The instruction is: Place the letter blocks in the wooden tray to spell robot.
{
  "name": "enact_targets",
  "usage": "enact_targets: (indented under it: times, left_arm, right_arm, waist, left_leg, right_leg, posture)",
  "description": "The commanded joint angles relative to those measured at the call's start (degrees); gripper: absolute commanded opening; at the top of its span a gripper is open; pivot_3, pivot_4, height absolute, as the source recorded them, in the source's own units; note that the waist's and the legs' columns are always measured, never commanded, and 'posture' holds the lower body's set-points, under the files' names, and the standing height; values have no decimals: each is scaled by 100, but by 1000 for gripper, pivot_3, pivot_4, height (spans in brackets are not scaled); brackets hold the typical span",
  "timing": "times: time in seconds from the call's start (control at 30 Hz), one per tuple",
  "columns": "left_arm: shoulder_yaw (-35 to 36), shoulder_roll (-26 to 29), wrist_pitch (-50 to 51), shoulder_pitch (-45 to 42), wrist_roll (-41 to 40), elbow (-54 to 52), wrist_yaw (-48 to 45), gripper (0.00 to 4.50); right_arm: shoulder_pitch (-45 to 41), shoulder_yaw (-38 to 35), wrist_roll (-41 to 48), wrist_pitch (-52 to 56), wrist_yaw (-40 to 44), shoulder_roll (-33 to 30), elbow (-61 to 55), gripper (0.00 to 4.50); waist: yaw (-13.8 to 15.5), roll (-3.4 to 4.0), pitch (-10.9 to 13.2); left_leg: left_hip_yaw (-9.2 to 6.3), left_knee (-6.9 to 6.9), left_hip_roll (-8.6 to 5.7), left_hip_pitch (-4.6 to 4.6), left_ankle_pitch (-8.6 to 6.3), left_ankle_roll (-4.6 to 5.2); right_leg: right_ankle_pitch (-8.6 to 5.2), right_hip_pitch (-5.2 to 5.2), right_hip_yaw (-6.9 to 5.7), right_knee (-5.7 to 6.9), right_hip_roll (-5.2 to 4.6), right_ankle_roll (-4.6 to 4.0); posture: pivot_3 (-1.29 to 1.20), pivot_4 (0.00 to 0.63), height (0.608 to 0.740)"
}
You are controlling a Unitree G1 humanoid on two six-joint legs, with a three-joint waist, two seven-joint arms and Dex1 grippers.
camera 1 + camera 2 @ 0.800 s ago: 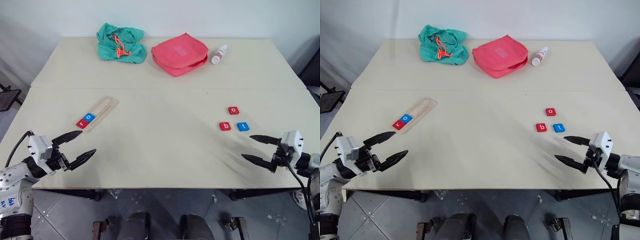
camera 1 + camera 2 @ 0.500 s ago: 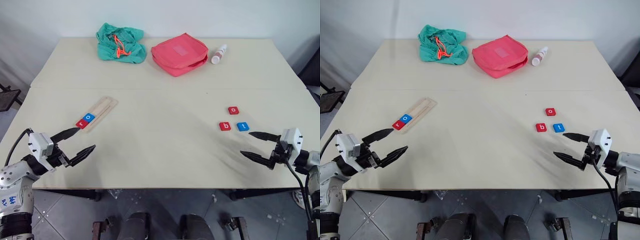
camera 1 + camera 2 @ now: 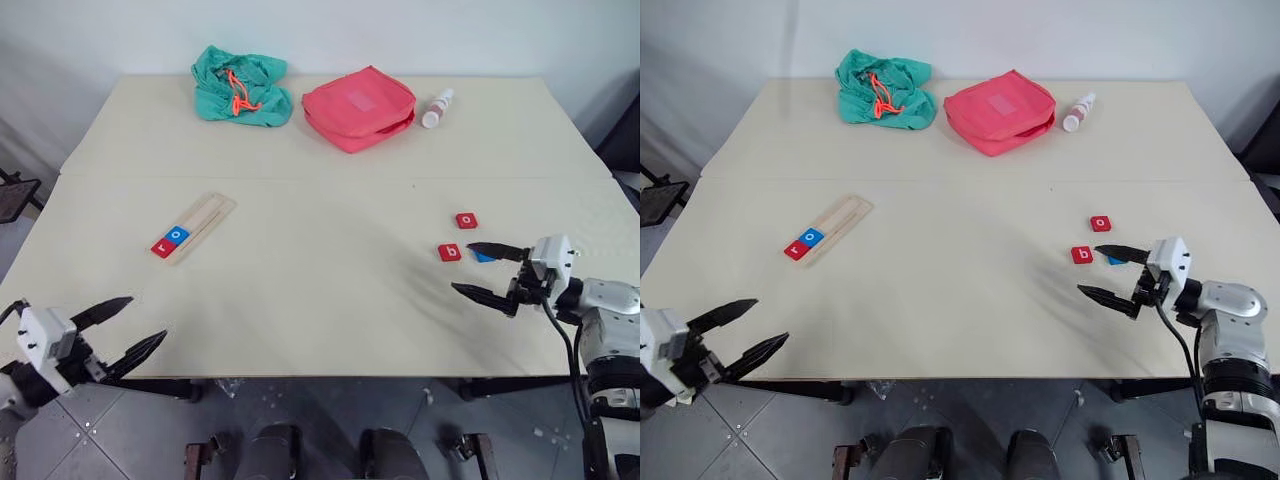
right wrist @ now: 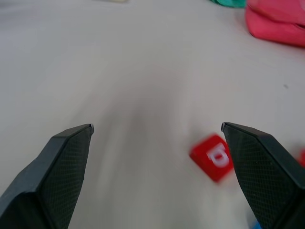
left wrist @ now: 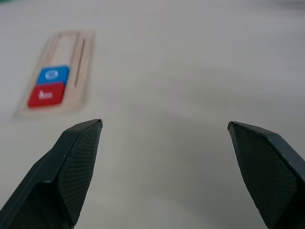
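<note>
Now, right tool (image 3: 482, 270) wide open (holding nothing) beside small red square "b" block (image 3: 450, 252) | left tool (image 3: 118, 328) open, empty, at bench (image 3: 320, 300) edge | long pale wooden tray (image 3: 195, 227) holds two blocks.

The table (image 3: 330, 300) is a pale cream. On it the wooden tray (image 3: 205, 219) is light blond wood, holding a red block with a white r (image 3: 162, 247) and a blue block with a white o (image 3: 178, 235). Loose on the table are a red block with a white b (image 3: 450, 252), a red block with a white o (image 3: 466, 220) and a blue block (image 3: 484, 257) partly hidden. The cloth (image 3: 240, 85) is teal with an orange cord (image 3: 236, 95). The pouch (image 3: 359, 106) is coral pink with a paler patch. The small bottle (image 3: 437, 108) is white with red print. Both grippers' fingers (image 3: 485, 295) are black
</note>
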Motion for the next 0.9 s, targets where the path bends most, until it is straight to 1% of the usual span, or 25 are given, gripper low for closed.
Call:
enact_targets:
  times: [0.03, 0.1, 0.3, 0.37, 0.5, 0.7, 0.8, 0.9]
  left_arm:
    - [411, -32, 115, 226, -192, -366, 145, 4483]
    - [395, 50, 226, 101, -88, -297, 304, 4483]
    - [84, 336, 405, -836, 341, 336, 788, 4483]
    - [-141, 391, 522, -1269, 487, 541, 976, 4483]
    - [-664, 537, 895, -2115, 753, 981, 1197, 4483]
    - [-1077, 720, 1166, -2699, 1044, 1558, 1246, 4483]
    - [-1411, 774, 1070, -3304, 1304, 2145, 1254, 4483]
    - [-1692, 785, 1003, -3877, 1561, 2720, 1282, 4483]
  right_arm:
    - [-68, 91, 131, 221, 90, 55, -561, 4500]
    - [-73, 171, 128, 273, 77, 124, -745, 4500]
    - [-86, 262, 179, 450, -152, 397, -1318, 4500]
    - [-43, 281, 225, 549, -173, 428, -1521, 4500]
    - [227, 322, 493, 1028, 1, 282, -2288, 4500]
    - [675, 251, 830, 1673, 108, 16, -3070, 4500]
    - [975, 171, 988, 1912, 152, -143, -3393, 4500]
    - [1142, 73, 1020, 1968, -1, -173, -3560, 4500]
  waist:
    - [27, 5, 2]
    - [54, 5, 2]
    - [74, 5, 2]
    - [69, 5, 3]
    - [81, 5, 3]
    - [30, 4, 3]
    - [35, 4, 3]
    - [53, 2, 3]
  left_leg:
    - [-2, 0, -1, 1, 0, 0]
    - [-9, 1, -2, 1, 0, 0]
    - [-7, 2, -5, 0, 0, 0]
    - [-7, 0, -6, 0, -1, 0]
    - [-13, 1, -8, 0, 0, 0]
    - [-13, -1, -9, 1, -3, -1]
    - [-10, 0, -9, 2, -3, -1]
    - [-11, 4, -12, 2, -3, -1]
  right_leg:
    - [0, 1, 0, 0, 0, 0]
    - [0, 7, -4, -2, -1, 0]
    - [0, 4, -4, 2, 1, 0]
    - [0, 2, -4, 5, 0, 0]
    - [0, -5, -6, 25, 0, 0]
    - [0, -12, -8, 43, 0, 0]
    - [0, -13, -7, 45, 0, 0]
    - [0, -13, -8, 49, -2, 0]
  posture:
    - [0, 150, 740]
    - [0, 150, 740]
    - [0, 150, 740]
    - [0, 150, 740]
    - [0, 150, 740]
    - [0, 150, 740]
    - [0, 150, 740]
    - [0, 150, 740]
